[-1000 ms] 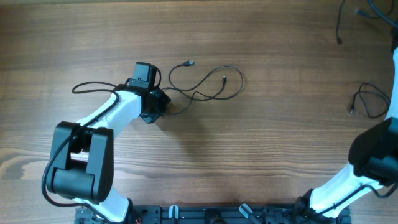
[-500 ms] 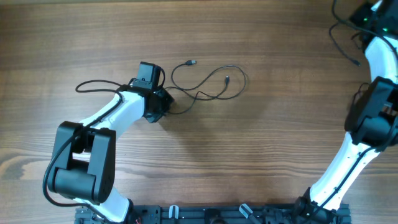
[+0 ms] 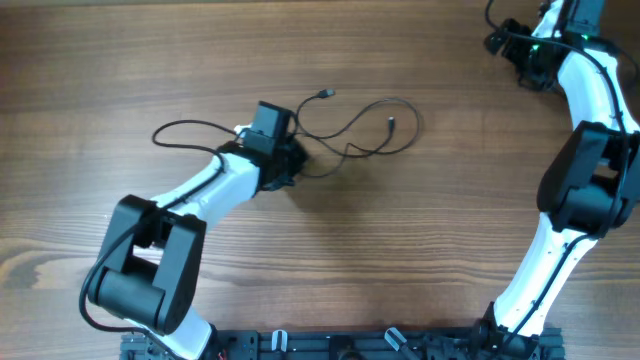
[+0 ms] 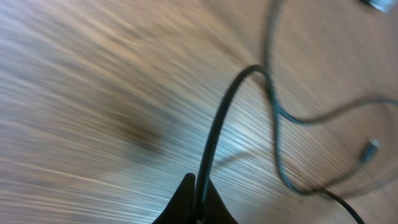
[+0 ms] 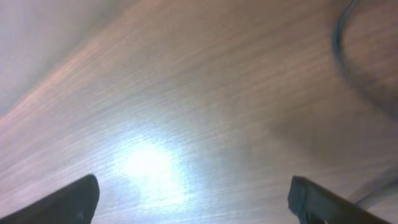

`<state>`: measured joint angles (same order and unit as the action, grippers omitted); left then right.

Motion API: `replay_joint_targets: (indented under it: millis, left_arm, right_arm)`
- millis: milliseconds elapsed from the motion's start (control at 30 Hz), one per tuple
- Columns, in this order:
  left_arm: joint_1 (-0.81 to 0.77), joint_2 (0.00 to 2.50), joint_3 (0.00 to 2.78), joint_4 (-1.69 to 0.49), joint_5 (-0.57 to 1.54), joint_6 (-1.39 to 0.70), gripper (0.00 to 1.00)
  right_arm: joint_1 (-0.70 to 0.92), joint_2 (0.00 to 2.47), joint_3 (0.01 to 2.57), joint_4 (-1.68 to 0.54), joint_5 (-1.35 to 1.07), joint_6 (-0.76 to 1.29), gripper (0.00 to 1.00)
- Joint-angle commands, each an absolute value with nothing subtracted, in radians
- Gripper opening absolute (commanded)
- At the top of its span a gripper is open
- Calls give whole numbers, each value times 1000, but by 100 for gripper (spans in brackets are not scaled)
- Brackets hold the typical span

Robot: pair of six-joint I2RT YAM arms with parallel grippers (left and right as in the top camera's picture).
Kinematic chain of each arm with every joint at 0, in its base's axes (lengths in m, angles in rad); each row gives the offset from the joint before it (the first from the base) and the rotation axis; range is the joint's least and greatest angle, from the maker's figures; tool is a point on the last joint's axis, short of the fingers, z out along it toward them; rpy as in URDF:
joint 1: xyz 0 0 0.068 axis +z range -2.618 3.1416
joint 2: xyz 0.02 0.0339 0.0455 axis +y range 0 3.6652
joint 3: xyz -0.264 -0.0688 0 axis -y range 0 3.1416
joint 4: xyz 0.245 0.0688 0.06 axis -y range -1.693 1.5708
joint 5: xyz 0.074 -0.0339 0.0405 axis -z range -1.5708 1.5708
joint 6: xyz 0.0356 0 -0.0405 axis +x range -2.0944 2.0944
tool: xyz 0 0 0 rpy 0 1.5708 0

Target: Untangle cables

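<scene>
Left fingers (image 4: 186,205) pinched tight together on a thin black cable (image 4: 217,124). In the left wrist view the cord comes straight out from between the tips, arcs up over the wood grain and bends away to the right in loose curves. That view is streaked with blur and fine detail is lost. From overhead, these fingers sit left of centre on the worktop (image 3: 400,250), tucked under the black camera block (image 3: 270,125) at the wrist. The cable spreads rightward from them in open loops lying flat on the wood. One plug (image 3: 325,94) points toward the far edge. A second plug (image 3: 392,122) lies inside the larger loop. Another thin black strand (image 3: 185,127) curves off to the left of the wrist; cannot tell whether it belongs to the same cable. The left arm (image 3: 200,195) reaches in from the near left corner. Right fingers (image 5: 74,200) spread wide, one dark tip in each lower corner of the right wrist view, bare wood between them, nothing held. A blurred dark cord (image 5: 341,31) curves through the upper right of that view, apart from the tips. Overhead, the right arm (image 3: 590,180) stretches up to the far right corner of the worktop, well apart from the looped cable.
</scene>
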<state>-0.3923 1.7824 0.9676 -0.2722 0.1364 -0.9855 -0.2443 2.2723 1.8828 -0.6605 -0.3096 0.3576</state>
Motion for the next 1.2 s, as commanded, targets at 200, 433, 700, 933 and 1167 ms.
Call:
replay_joint_targets:
  millis: [200, 433, 700, 933, 1167]
  left_arm:
    - [-586, 1786, 967, -244, 63, -965, 6]
    - [-616, 1786, 967, -242, 35, -965, 4]
    - [-632, 1786, 967, -49, 360, -654, 4]
    - [-646, 1786, 967, -230, 93, -658, 4]
    - [-646, 1788, 967, -405, -20, -658, 4]
  right_arm:
    - [-213, 2176, 1887, -963, 434, 759, 100]
    - [-213, 2160, 1887, -955, -133, 469, 100]
    - [-107, 2160, 1887, -1115, -302, 321, 100]
    - [-26, 2160, 1887, -1310, 389, 947, 100]
    - [-91, 2160, 1887, -1037, 313, 661, 100]
